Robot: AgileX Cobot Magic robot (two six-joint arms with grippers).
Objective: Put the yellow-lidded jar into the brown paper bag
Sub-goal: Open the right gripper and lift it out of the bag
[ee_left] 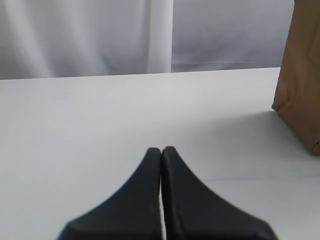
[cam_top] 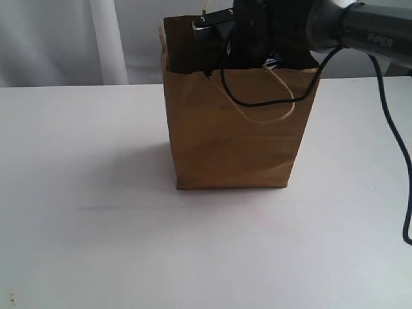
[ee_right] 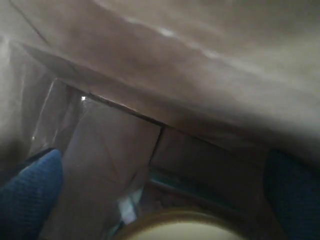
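While the bag (cam_top: 232,141) stood upright on the tabletop (cam_top: 96,225), the jar (ee_right: 175,227) was inside it between the wide-spread fingers (ee_right: 30,195) of the right claw (ee_right: 162,165); grip unclear. Left of the bag, the left claw (ee_left: 161,155) was pinched shut, empty.

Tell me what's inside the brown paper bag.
The right wrist view shows the yellow-lidded jar inside the brown paper bag, between the open fingers of the right gripper. Its body is cropped; from outside, paper walls hide it.

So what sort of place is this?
Likely a robot test bench: a white table, a plain pale curtain behind it, and a PiPER-marked arm reaching into the brown paper bag.
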